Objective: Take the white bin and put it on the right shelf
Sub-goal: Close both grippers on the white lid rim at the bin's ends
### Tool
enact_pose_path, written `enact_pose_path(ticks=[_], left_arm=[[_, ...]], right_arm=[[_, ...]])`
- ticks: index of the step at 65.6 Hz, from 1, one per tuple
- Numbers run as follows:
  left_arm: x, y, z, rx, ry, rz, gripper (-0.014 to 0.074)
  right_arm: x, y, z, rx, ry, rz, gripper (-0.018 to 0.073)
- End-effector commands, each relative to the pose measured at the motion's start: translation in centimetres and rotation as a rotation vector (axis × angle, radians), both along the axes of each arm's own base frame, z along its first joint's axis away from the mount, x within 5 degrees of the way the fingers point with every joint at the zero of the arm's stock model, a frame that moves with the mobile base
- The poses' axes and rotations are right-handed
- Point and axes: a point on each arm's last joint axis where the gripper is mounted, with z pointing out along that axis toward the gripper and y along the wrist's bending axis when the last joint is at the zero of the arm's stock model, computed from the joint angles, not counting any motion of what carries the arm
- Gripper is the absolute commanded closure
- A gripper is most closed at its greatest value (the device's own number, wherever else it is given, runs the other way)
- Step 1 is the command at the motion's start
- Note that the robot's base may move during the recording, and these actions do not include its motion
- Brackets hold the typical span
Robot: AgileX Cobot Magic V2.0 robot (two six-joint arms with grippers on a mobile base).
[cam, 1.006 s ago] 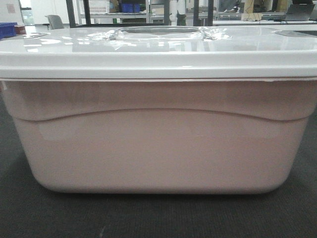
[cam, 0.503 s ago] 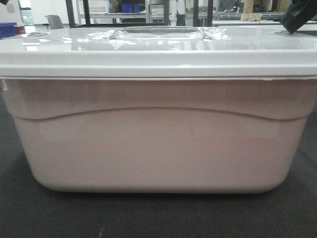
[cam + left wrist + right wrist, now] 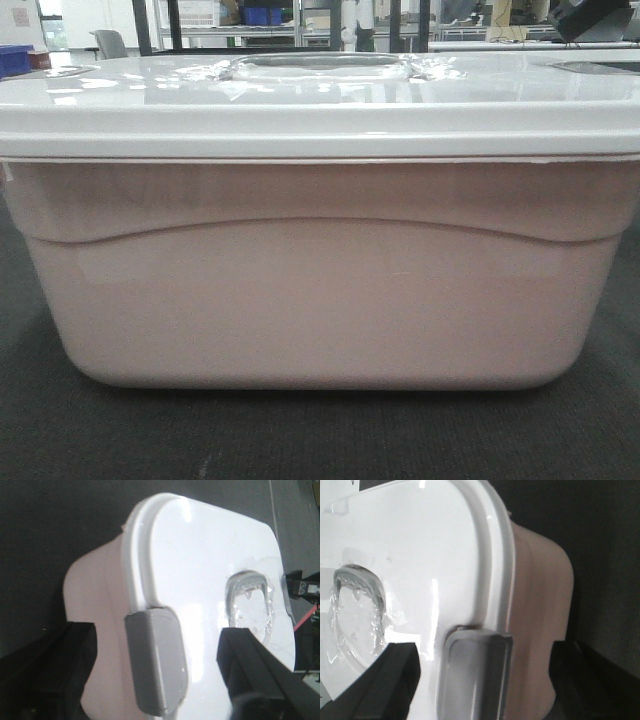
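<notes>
The white bin [image 3: 320,290] fills the front view, its glossy white lid [image 3: 320,100] shut, standing on dark carpet. In the left wrist view my left gripper [image 3: 157,650] is open, its black fingers [image 3: 245,655] wide apart on either side of a grey latch [image 3: 156,670] at one end of the bin [image 3: 200,570]. My right gripper [image 3: 490,655] is open in the same way around the grey latch [image 3: 472,680] at the other end of the bin [image 3: 420,555]. Neither gripper's fingers touch the latch. The right shelf is out of view.
Dark carpet [image 3: 320,440] lies under and around the bin. Far behind it are racks holding blue bins [image 3: 265,15], a grey chair [image 3: 112,42] and a blue bin [image 3: 15,60] at the left edge. A dark arm part [image 3: 590,15] shows at the top right.
A dark arm part came into the top right corner and has since risen a little. A black bit at the top left has gone. The bin has not moved.
</notes>
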Motion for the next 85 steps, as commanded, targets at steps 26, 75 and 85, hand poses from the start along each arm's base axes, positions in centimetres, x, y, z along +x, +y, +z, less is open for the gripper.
enact_pose_path(ticks=[26, 75, 85], left_arm=[[-0.1, -1.8, 0.5, -0.107, 0.032, -0.12, 0.0197], [-0.9, -3.6, -1.0, -0.098, 0.094, -0.167, 0.0197], [-0.8, -3.8, -0.8, -0.122, 0.091, -0.166, 0.0197]], right_arm=[[-1.4, 1.6, 2.4, 0.114, 0.0, 0.094, -0.0064], [-1.8, 2.8, 1.9, 0.199, 0.044, 0.096, -0.0064], [-2.0, 3.7, 1.8, 0.197, 0.048, 0.131, -0.0064]])
